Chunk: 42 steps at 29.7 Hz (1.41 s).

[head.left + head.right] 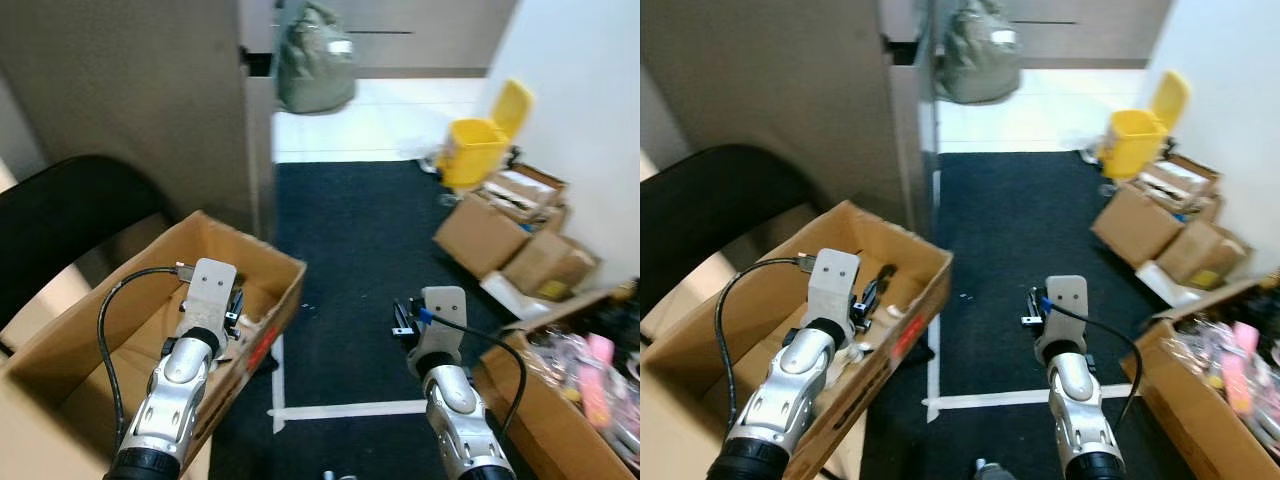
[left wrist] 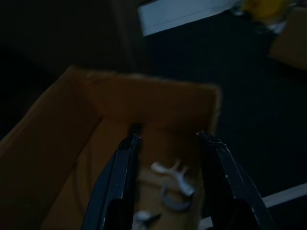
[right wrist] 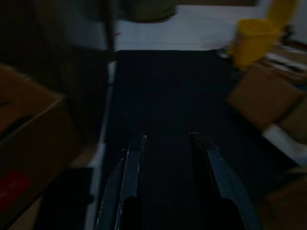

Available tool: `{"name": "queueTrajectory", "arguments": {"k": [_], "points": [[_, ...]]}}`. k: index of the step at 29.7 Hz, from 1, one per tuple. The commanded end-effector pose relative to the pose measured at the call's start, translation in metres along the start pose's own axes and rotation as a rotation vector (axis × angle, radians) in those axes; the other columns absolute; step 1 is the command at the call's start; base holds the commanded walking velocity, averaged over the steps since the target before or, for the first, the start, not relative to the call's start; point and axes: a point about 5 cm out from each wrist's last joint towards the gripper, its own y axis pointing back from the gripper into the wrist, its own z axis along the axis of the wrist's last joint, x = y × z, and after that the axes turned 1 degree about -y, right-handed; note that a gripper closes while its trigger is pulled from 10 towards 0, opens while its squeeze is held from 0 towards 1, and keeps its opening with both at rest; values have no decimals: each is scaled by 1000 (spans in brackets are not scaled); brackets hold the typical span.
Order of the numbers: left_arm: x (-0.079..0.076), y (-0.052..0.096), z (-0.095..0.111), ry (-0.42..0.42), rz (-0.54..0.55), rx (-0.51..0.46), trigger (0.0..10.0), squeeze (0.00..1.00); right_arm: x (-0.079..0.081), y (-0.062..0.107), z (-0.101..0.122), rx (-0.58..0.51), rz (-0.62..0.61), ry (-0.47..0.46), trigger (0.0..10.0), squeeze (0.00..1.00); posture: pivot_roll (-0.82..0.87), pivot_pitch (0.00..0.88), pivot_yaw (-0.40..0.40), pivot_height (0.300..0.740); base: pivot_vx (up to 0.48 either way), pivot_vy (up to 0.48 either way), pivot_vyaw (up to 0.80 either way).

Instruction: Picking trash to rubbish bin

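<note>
You won't find any text you can read here; the cardboard box [image 1: 262,300] carries a red label [image 1: 262,348] on its outer side, but its print is too blurred to make out.

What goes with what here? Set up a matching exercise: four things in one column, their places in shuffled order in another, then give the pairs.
Things:
1. left claw
2. right claw
3. yellow bin
4. green bag

Places:
A. over the dark carpet
B. on the pale floor beyond the carpet
C. over the open cardboard box
D. at the carpet's far right corner

Pairs: 1-C, 2-A, 3-D, 4-B
</note>
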Motion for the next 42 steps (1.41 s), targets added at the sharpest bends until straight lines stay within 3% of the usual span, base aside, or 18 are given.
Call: {"name": "queueTrajectory", "arguments": {"k": [1,42], "points": [[-3,0,-6,7,-1,18,10000,0,2,3,-5,26,-2,4,10000,0,-7,110,15,740,0,0,-800],[-6,0,-8,0,-9,26,10000,0,-2,7,-8,87,-54,-2,10000,0,-2,125,22,740,0,0,-800]]}}
